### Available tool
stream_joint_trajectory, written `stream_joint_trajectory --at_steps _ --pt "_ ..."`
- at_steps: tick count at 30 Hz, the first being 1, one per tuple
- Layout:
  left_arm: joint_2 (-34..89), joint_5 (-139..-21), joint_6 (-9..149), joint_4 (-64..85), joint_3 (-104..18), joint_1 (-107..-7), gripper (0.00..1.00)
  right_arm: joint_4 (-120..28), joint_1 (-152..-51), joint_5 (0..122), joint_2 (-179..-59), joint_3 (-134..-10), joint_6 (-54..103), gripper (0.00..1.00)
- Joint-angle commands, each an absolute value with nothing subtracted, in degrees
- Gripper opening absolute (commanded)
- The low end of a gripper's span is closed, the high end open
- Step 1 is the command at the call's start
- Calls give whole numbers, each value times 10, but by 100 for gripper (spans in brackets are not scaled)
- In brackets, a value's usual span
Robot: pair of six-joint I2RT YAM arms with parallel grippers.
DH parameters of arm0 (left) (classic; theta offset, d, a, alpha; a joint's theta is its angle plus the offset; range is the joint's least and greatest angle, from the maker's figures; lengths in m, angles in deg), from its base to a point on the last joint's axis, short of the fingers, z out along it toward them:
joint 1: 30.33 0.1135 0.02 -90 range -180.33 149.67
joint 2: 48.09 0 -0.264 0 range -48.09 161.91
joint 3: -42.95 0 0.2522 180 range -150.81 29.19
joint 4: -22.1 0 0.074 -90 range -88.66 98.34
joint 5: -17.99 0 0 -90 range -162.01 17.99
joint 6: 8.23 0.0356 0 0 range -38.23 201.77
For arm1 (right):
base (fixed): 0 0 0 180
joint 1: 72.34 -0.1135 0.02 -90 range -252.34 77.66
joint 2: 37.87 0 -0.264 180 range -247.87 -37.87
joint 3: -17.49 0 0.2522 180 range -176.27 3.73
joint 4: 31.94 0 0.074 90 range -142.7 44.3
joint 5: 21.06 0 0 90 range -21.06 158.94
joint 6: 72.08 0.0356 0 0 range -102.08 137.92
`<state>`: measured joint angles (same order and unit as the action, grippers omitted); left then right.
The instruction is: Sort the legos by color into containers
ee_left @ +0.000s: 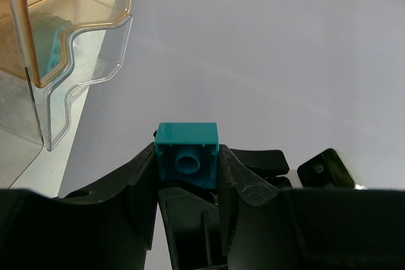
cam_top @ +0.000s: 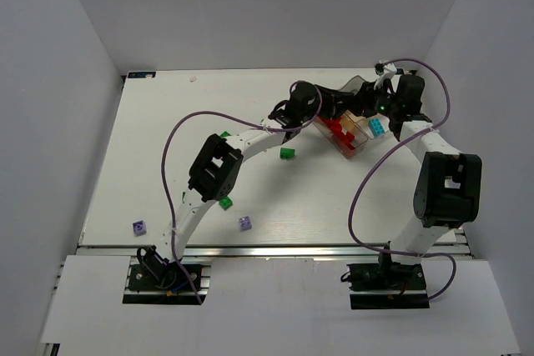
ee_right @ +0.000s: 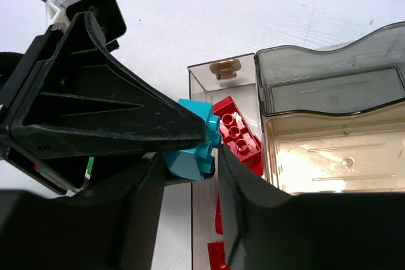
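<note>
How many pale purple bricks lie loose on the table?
2. The first purple brick lies left of the left arm, by the table's near edge; the second purple brick lies right of that arm. The arms may hide others.

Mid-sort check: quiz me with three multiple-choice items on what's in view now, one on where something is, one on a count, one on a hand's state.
1. Where are the red bricks?
A) in a compartment of the tray
B) loose in the near left corner
C) stacked against the far wall

2. How many pale purple bricks lie on the table?
A) none
B) two
C) five

3. What state is the left hand in?
A) wide open and empty
B) shut on a teal brick
C) out of every view

Answers: 1 A, the right wrist view shows them inside the tray's walls. 2 B, the top view shows two near the front edge. 3 B, its fingers pinch the brick in its own wrist view.
</note>
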<state>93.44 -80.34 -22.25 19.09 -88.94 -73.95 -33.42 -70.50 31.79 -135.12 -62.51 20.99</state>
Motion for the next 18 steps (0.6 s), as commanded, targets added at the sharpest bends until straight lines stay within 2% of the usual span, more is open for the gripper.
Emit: stream_joint_trajectory --at_steps 1,6,8,10,11,12,15,16,18 --pt "878 -808 -226 192 -910 -743 0 -301 -705 314 -1354 -650 203 40" --pt "879 -811 -233 194 -910 -743 1 -284 -704 320 -1347 -637 200 25" --pt "876 -813 -234 191 -911 -743 1 -279 -703 323 -1346 -632 202 12" --pt "875 -814 -234 189 -910 -743 4 -268 -702 329 -1340 -628 203 9" --pt "874 -814 -234 189 -910 -743 6 -270 -702 333 -1339 -628 203 0" --pt "873 -814 -234 190 -907 -743 16 -269 -701 337 -1338 -628 202 0" --pt "869 -817 -233 188 -903 -743 34 -278 -699 339 -1336 -631 199 0" --pt "869 -818 -233 188 -901 -743 51 -278 -696 341 -1334 -629 196 0" --pt "865 -821 -232 185 -896 -743 61 -279 -691 342 -1326 -625 196 0"
